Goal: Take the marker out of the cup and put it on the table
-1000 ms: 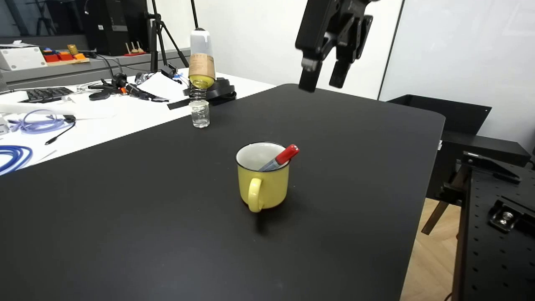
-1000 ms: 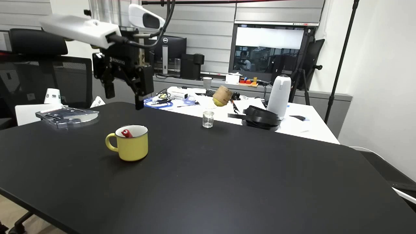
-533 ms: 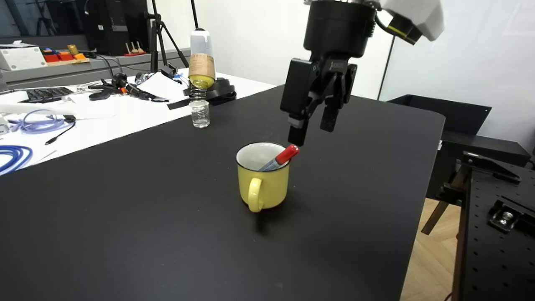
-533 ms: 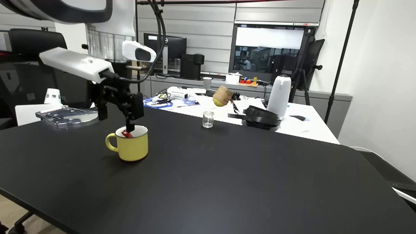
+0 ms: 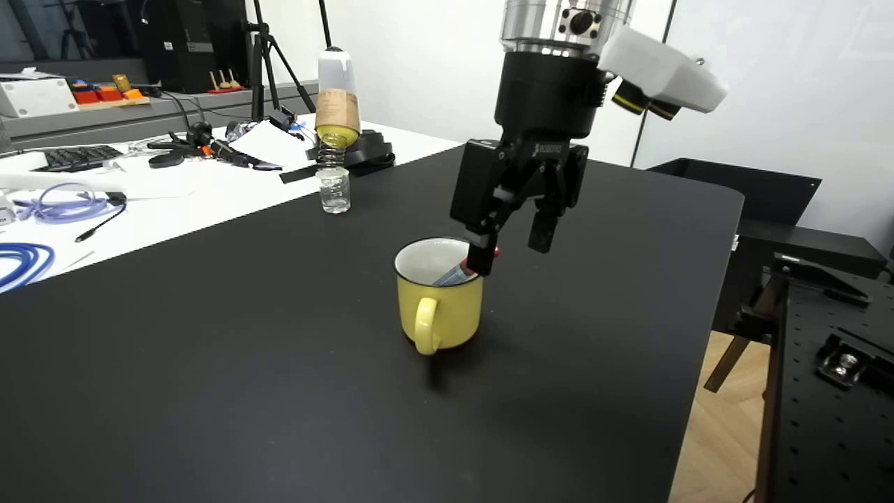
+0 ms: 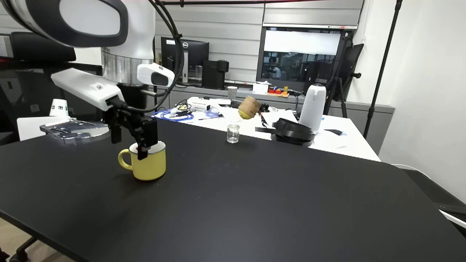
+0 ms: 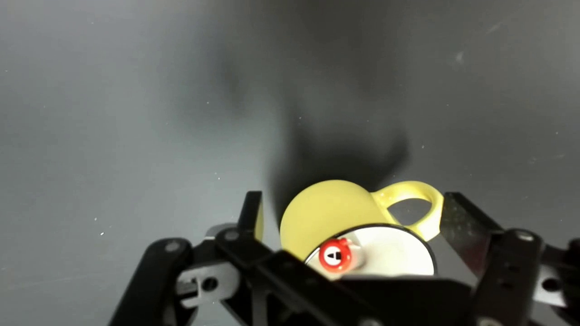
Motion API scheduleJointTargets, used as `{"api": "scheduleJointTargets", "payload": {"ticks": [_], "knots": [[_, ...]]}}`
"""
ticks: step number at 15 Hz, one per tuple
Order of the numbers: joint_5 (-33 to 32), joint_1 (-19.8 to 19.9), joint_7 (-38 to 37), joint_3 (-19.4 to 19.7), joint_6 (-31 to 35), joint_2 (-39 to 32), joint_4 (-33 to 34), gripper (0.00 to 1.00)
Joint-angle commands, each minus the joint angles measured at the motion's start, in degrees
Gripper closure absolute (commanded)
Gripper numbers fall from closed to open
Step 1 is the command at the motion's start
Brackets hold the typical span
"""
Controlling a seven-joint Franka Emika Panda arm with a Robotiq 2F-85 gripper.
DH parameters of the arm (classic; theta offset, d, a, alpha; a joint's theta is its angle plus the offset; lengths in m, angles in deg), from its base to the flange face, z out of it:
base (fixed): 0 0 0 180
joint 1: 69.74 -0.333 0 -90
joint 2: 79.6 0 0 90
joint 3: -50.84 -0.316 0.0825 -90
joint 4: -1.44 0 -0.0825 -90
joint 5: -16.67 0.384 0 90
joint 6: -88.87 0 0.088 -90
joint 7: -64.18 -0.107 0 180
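The yellow cup (image 5: 447,318) stands upright on the black table (image 5: 265,405); it also shows in an exterior view (image 6: 154,167) and the wrist view (image 7: 326,210). The marker (image 5: 452,277) leans inside the cup, its red cap end at the rim. In the wrist view the marker's round red end (image 7: 335,256) faces up. My gripper (image 5: 511,248) is open and empty. Its fingers are at rim height, one on each side of the marker. One fingertip partly covers the red cap. In an exterior view my gripper (image 6: 130,145) hides most of the marker.
A small clear glass jar (image 5: 335,192) stands near the far edge of the black table. A clear plate-like part (image 6: 74,131) lies on the table behind the arm. A white table with cables (image 5: 140,199) adjoins the black one.
My gripper has come down from well above the table to the cup's rim, fingers staying open. The cup and marker have not moved.
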Motion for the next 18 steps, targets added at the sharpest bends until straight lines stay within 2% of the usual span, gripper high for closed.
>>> {"api": "scheduleJointTargets", "payload": {"ticks": [1,4,5,6,8,17,18], "knots": [[2.73,0.51,0.08,-1.11,1.53,-2.09,2.12,0.00],[3.19,1.07,0.12,-1.30,2.60,-2.61,2.84,0.00],[3.34,1.26,0.11,-1.28,2.80,-2.82,3.06,0.04],[3.53,1.44,0.11,-1.28,2.86,-3.14,3.25,0.26],[3.92,1.77,0.29,-1.37,2.96,-3.60,3.45,0.30],[5.98,2.91,0.88,-1.47,2.65,-3.34,3.89,0.94],[6.08,3.04,0.95,-1.41,2.55,-3.09,3.85,0.98]]}}
